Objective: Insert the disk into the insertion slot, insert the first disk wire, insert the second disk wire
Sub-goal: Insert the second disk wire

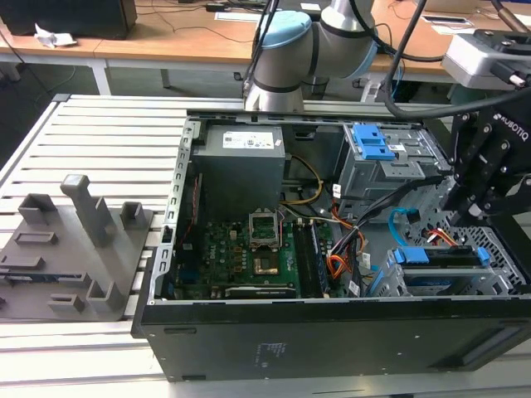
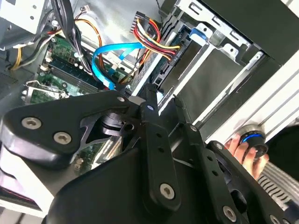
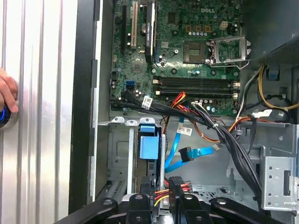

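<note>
My pincer (image 3: 162,201) is part open and empty above the red, orange and black wire bundle (image 3: 160,193), beside the blue-framed disk (image 3: 149,147) in the black case's (image 1: 332,340) corner.

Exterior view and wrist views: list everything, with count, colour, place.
Black computer case: one, centre.
Slatted aluminium table: one, silver, underneath.
Green motherboard: one, case floor.
Boxy power supply: one, grey, in case.
Tall drive cage, blue latches: one, grey, beside it.
Perforated sheet-metal insertion slot: one, grey, exterior view's right.
Disk in blue plastic carrier: one, in slot.
Red-orange-black first disk wire: one, at disk.
Flat light blue second disk wire: one, beside slot.
Moulded fixture block: one, grey, exterior view's left.
Round blue-lit knob: one, on table.
Person's hand: one, on knob.
Robot arm: one, silver-blue, behind case.
Gripper: one, black, near disk.
</note>
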`<state>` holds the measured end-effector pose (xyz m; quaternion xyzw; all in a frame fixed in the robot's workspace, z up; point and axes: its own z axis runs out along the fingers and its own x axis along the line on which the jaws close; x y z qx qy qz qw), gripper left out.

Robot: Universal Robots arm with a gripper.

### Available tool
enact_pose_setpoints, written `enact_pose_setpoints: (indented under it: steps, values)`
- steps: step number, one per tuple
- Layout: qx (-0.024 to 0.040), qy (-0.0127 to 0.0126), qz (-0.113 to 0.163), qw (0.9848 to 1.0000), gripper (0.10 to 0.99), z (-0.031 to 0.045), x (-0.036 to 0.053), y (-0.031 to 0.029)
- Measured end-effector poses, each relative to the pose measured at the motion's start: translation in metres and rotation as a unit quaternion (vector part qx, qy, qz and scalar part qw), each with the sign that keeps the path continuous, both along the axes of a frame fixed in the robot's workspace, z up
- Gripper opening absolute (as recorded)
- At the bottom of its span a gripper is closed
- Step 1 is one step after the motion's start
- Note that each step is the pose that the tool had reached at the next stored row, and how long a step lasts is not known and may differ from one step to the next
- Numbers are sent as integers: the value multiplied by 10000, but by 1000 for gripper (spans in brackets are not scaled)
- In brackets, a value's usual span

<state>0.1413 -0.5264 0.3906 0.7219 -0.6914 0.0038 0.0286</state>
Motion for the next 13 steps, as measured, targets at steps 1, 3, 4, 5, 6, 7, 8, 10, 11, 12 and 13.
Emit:
enact_pose_setpoints:
  steps: [1, 3, 4, 5, 6, 7, 8, 10, 11, 12, 13]
  values:
    - [0, 0, 253, 9997, 302, -1, 0, 0]
    - [0, 0, 495, 9988, 302, 0, 0, 0]
    - [0, 0, 496, 9988, 302, 0, 0, 0]
    - [0, 0, 498, 9988, 302, 0, 0, 0]
    - [1, 0, 499, 9988, 302, -1, 0, 2]
    - [1, 0, 500, 9988, 302, -1, -1, 13]
    - [0, 0, 500, 9988, 302, 0, -2, 27]
    - [-1, 0, 503, 9987, 302, 0, -3, 92]
    - [-1, 0, 505, 9987, 302, -1, -4, 118]
    - [-3, 0, 509, 9987, 302, 0, -3, 165]
    - [-3, 0, 513, 9987, 302, 0, -3, 195]
